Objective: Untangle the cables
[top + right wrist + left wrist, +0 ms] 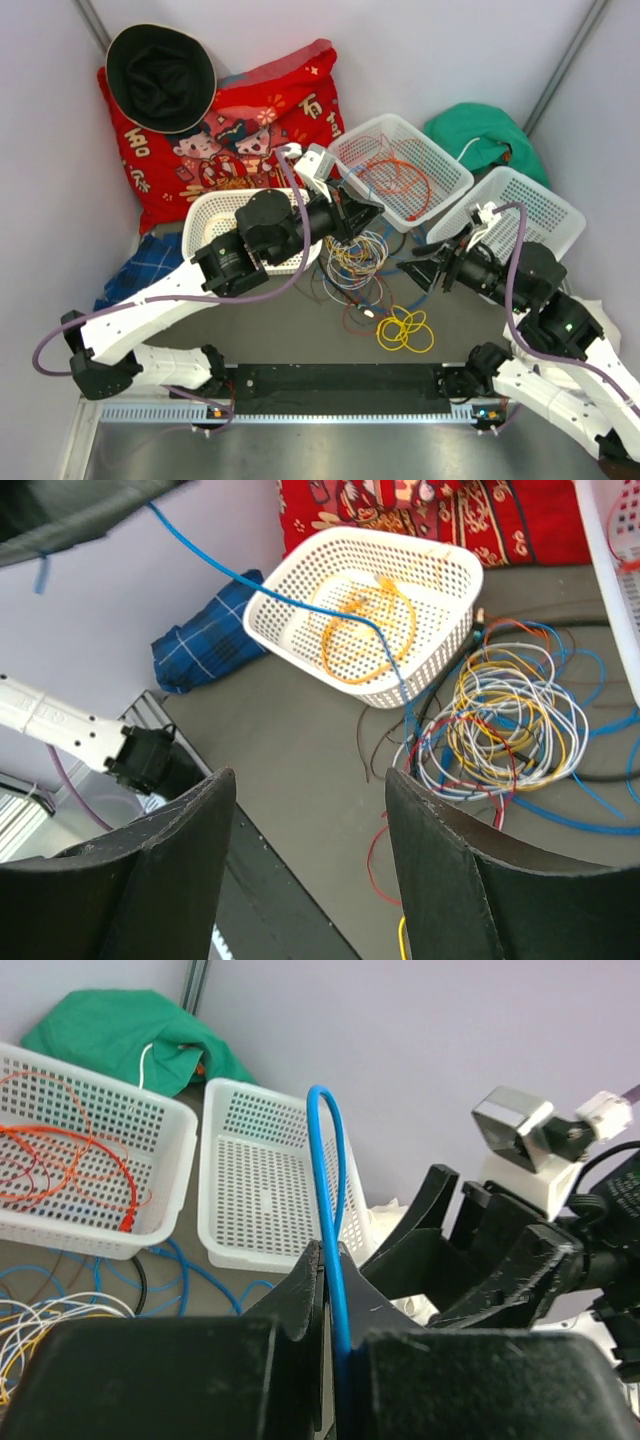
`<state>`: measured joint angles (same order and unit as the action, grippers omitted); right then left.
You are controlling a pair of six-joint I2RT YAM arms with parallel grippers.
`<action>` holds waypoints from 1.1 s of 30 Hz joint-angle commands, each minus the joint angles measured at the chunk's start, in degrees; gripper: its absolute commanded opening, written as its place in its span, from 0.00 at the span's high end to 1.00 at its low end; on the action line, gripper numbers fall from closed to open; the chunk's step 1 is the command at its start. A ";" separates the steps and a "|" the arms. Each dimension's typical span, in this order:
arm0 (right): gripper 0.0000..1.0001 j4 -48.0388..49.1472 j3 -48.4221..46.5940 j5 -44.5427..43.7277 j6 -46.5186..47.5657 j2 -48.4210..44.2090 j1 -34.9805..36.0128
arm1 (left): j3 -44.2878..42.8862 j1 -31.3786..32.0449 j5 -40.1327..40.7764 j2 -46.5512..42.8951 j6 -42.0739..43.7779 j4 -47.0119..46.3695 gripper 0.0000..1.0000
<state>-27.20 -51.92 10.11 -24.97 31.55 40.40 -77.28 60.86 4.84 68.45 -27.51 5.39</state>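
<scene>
Along the near edge, a black rail [340, 385] borders the grey surface [290, 325], and the strip just beyond it is the only open ground, broken by a yellow coil [405, 330] lying apart from the main heap. Mid-surface sits the tangle of cables [355, 262], loops of white, yellow, red and blue overlapping one another. Three white baskets close off the far side: the left basket [200, 212] touches the tangle and holds an orange loop, the middle basket [352, 148] holds red and orange wires, and the right basket [545, 205] stands just beside it. Pale walls [50, 200] hem the surface on both sides. A red cushion [250, 115] with a black hat [160, 75] on it fills the far left corner, a green cloth [485, 130] lies behind the baskets, and a blue checked cloth [140, 268] lies at the left wall. The left pincer [335, 1260], raised over the tangle, is clamped on a blue cable [322, 1150] that arches above its fingers and trails down into the heap. The right pincer [305, 820] hangs spread wide, with nothing between its fingers, near the tangle's right side.
</scene>
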 commanded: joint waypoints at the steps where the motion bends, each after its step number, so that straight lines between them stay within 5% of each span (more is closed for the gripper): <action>1: 0.39 6.72 1.12 2.64 2.21 0.17 0.55 | -2.88 0.05 0.34 0.46 0.70 0.41 1.00; 19: 0.41 22.70 7.36 -9.05 6.43 12.39 0.73 | -2.97 0.05 -1.24 -0.51 -0.88 -0.64 1.00; 27: 0.99 25.36 6.57 -9.66 5.02 13.54 0.55 | -1.31 0.05 -0.01 -1.65 -0.97 -0.55 1.00; 32: 1.00 20.36 2.54 -13.09 5.72 8.80 0.64 | 2.12 0.05 4.28 -4.36 -1.32 -0.29 1.00; 33: 1.00 17.65 0.00 -14.66 6.25 8.36 0.56 | 3.78 0.05 5.08 -4.89 -1.58 -0.29 0.89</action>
<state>-6.96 -44.66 -0.03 -19.64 43.72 40.47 -76.73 60.86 5.87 67.48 -28.47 7.22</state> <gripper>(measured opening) 0.009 0.022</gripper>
